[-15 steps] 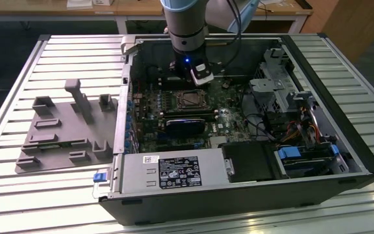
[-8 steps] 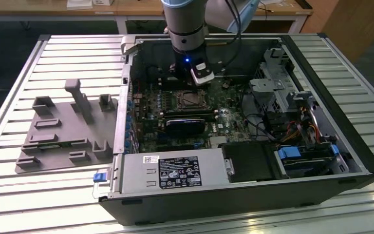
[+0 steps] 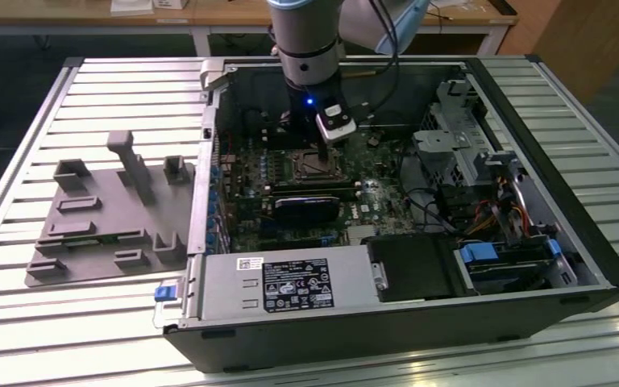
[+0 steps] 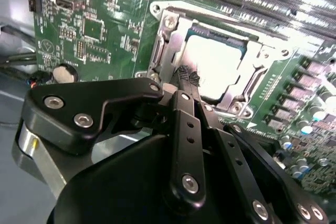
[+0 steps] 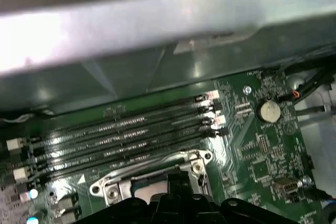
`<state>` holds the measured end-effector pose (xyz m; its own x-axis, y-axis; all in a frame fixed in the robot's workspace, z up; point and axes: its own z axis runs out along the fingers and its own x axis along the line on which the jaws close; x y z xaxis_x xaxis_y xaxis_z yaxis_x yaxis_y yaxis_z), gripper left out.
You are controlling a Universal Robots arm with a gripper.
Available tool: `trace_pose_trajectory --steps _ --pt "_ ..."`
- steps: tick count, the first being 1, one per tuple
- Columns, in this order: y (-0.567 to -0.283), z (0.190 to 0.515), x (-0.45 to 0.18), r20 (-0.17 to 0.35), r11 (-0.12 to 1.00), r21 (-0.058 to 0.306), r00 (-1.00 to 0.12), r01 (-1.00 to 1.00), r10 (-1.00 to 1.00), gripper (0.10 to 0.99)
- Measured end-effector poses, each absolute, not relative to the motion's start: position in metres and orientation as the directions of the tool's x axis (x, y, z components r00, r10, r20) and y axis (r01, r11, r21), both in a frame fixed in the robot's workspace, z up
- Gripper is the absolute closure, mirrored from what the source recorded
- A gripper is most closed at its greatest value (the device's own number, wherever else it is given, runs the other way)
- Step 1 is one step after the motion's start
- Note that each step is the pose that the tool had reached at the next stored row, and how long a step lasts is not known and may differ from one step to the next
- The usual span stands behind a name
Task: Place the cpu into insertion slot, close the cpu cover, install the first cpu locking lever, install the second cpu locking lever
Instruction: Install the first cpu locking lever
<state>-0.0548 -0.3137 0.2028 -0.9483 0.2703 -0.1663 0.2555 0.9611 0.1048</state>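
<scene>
a workbench (image 3: pixel 51 322) of long, pale metal slats fills most of the exterior view, its ribs running from the exterior view's left to its right. bright light glares off the slats (image 3: pixel 41 351) along the near edge, and softer streaks of light lie on the far slats. behind the bench stands a light wooden desk (image 3: pixel 234 16) on white legs (image 3: pixel 197 40), with a few white papers (image 3: pixel 132 6) lying on its top. the floor (image 3: pixel 30 60) under the desk is dark and in shadow. at the far corner on the exterior view's right, a tall panel of brown wood (image 3: pixel 595 40) stands upright.
</scene>
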Motion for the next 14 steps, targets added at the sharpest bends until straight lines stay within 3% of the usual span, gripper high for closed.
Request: trace_pose_trajectory --steps 7,14 --pt "-0.315 0.2027 -0.0549 -0.167 0.961 0.101 -0.948 0.256 0.27 0.984" --pt "-0.3151 0.202 -0.0542 -0.126 0.963 0.073 -0.955 0.26 0.267 0.984"
